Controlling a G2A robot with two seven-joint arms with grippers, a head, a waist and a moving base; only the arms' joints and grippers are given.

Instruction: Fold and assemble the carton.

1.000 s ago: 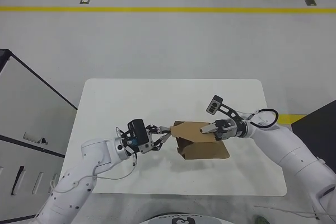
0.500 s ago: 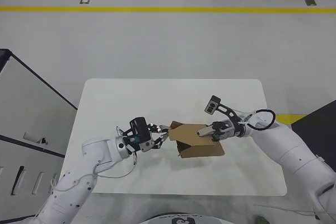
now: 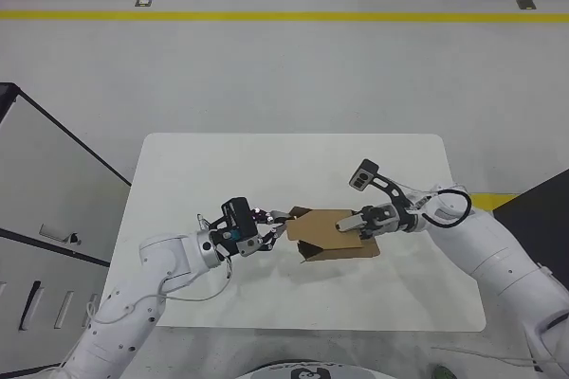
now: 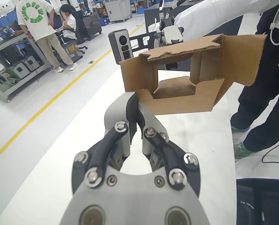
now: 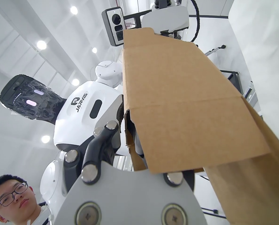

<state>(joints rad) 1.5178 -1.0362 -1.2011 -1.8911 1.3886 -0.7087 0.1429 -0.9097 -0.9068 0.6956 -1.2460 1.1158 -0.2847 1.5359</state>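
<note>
Left wrist view: carton (image 4: 181,105) open end faces my left gripper (image 4: 137,108), which pinches its flap corner. Top view: long axis runs to my right gripper (image 3: 345,225), clamped on the far end.

The carton (image 3: 334,237) is plain brown cardboard, the table (image 3: 199,171) white. The left gripper (image 4: 135,101) is silver-grey with black links; the floor line (image 3: 266,15) is yellow.
</note>
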